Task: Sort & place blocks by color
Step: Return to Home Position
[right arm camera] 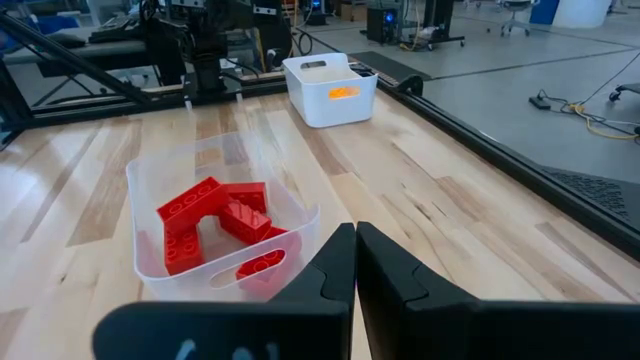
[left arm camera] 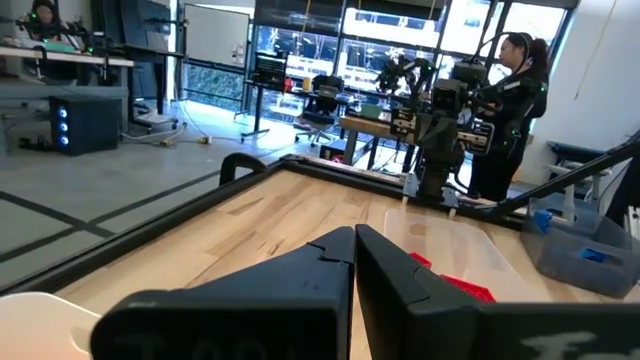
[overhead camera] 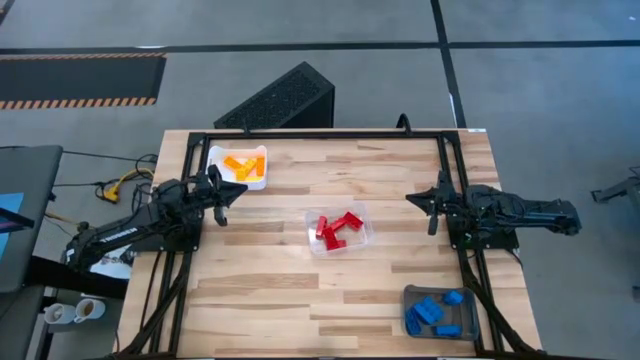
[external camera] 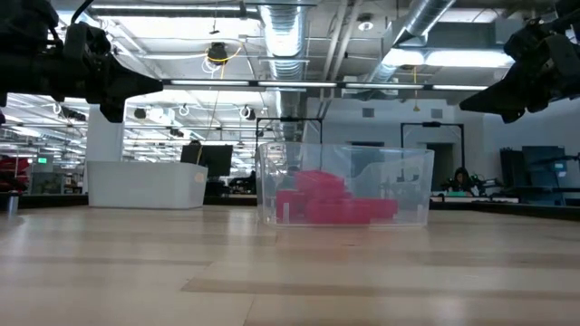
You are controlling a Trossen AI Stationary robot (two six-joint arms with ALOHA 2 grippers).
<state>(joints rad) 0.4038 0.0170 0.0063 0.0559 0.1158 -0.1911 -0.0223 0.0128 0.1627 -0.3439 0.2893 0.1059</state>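
Sorting looks done to us: red blocks (overhead camera: 338, 230) mid-tabletop, orange blocks (overhead camera: 244, 166) by the far left corner, blue blocks (overhead camera: 437, 312) by the near right corner. Left gripper (overhead camera: 235, 189) and right gripper (overhead camera: 418, 199) hang pinched closed and empty over the side edges, so we'd just park them home

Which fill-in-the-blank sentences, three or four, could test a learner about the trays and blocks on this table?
1. The blocks in the clear tray are ___.
2. The orange blocks lie in a ___ tray.
3. The blue blocks lie in a grey tray on the ___ arm's side.
4. The left claw and the right claw are both ___ (open or shut).
Missing words: red, white, right, shut.
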